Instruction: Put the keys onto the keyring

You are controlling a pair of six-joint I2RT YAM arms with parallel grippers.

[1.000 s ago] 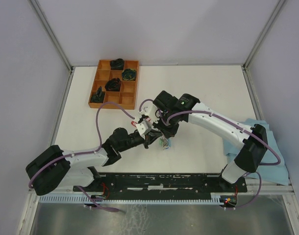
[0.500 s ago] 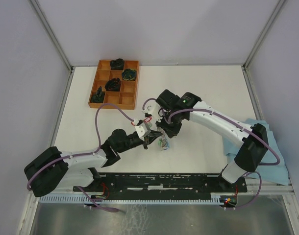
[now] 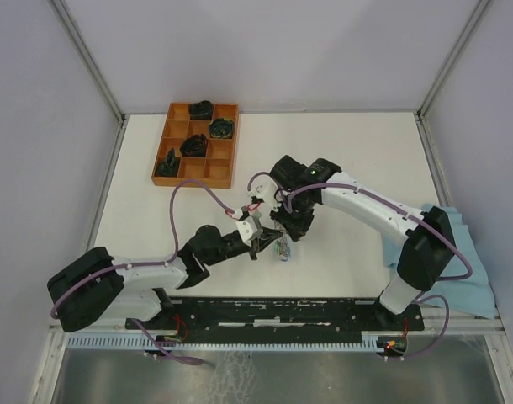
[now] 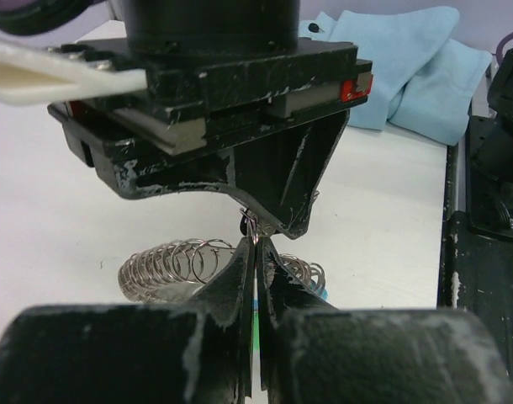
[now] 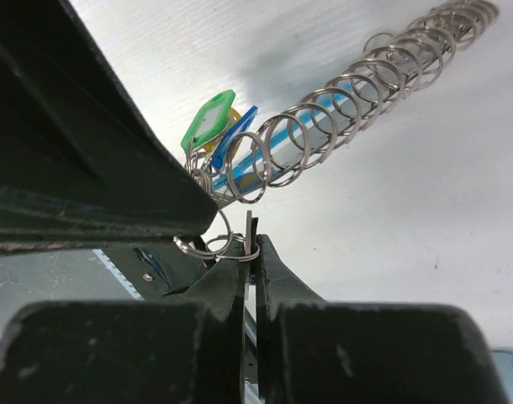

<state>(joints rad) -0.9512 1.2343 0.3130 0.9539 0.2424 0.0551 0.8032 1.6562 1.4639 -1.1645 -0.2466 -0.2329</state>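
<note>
The keyring (image 5: 366, 80) (image 3: 282, 250), a coil of silver rings over a light-blue sleeve, hangs from the grippers above the white table with a green tag (image 5: 208, 119) and a blue tag (image 5: 233, 135) at its near end. It shows beside the meeting grippers and as a silver coil (image 4: 168, 268). My right gripper (image 5: 252, 244) is shut on a thin flat key (image 5: 251, 223), and a small split ring (image 5: 219, 248) loops around that blade. My left gripper (image 4: 255, 244) is shut on that thin ring, tip to tip with the right gripper (image 4: 265, 225). Both meet at mid-table (image 3: 272, 236).
An orange compartment tray (image 3: 236, 143) with dark bundles stands at the back left. A light-blue cloth (image 3: 467, 252) lies at the right edge, also in the left wrist view (image 4: 408, 59). The black base rail (image 3: 282, 311) runs along the near edge.
My left gripper has closed and shifted slightly nearer, onto the small ring. The right gripper stayed shut and barely moved.
</note>
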